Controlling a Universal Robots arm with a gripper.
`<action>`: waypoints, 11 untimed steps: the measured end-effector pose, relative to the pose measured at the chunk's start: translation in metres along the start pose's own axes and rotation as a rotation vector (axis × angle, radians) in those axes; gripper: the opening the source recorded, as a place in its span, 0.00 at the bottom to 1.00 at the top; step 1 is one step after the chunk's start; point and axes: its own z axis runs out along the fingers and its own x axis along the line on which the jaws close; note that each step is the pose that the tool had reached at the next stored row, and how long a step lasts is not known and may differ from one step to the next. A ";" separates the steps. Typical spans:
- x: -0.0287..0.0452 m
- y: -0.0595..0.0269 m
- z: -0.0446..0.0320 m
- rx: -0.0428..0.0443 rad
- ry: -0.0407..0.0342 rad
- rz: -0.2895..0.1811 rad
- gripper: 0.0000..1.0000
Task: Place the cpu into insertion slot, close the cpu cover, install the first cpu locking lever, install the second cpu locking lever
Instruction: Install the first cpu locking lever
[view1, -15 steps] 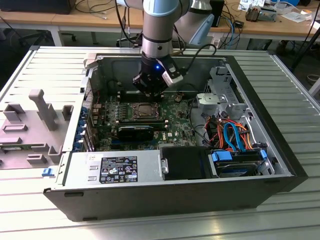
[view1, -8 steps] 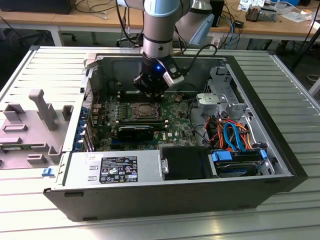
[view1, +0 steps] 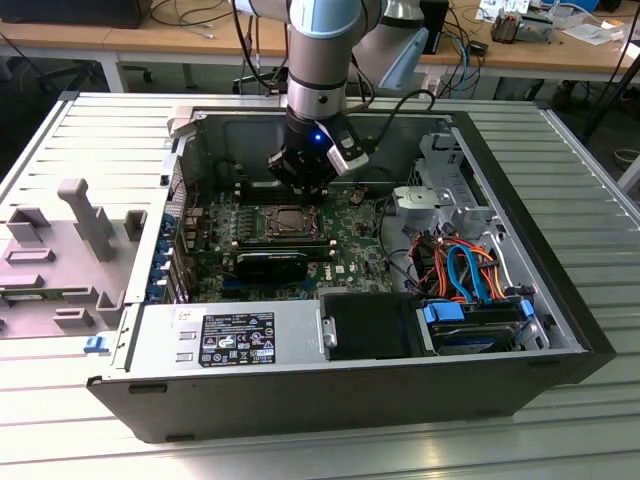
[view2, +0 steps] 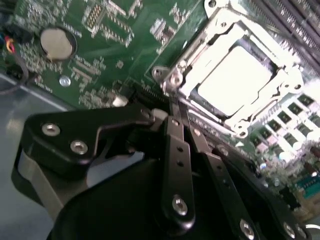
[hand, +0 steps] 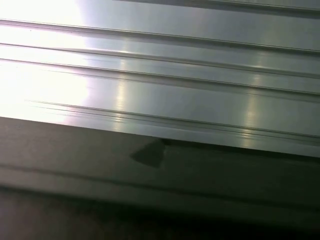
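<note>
The cpu (view2: 235, 82) lies in its socket on the green motherboard (view2: 115, 50), its pale metal top glaring in the light. The silver cpu cover (view2: 225, 22) lies flat around it, framing the chip through its window. My gripper (view2: 172, 107) has its two black fingers (view2: 176, 150) pressed together, tips just off one corner of the socket, beside a thin metal lever running along the socket's edge. In the exterior view the gripper (view1: 300, 178) hangs inside the open computer case, just behind the socket (view1: 285, 222).
The case walls (view1: 330, 400) enclose the work area. A power supply (view1: 230, 340) sits at the front, and drive bays with blue and orange cables (view1: 470, 270) are at the exterior view's right. A grey fixture (view1: 70, 250) rests on the ribbed table at the left. A coin battery (view2: 57, 42) sits on the board.
</note>
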 end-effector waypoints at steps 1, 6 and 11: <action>0.0000 0.0000 0.0000 -0.0017 -0.0004 0.000 0.11; 0.0007 0.0006 -0.0217 -0.0031 -0.0008 0.000 0.11; 0.0016 -0.0044 -0.0255 0.0052 0.0005 0.000 0.11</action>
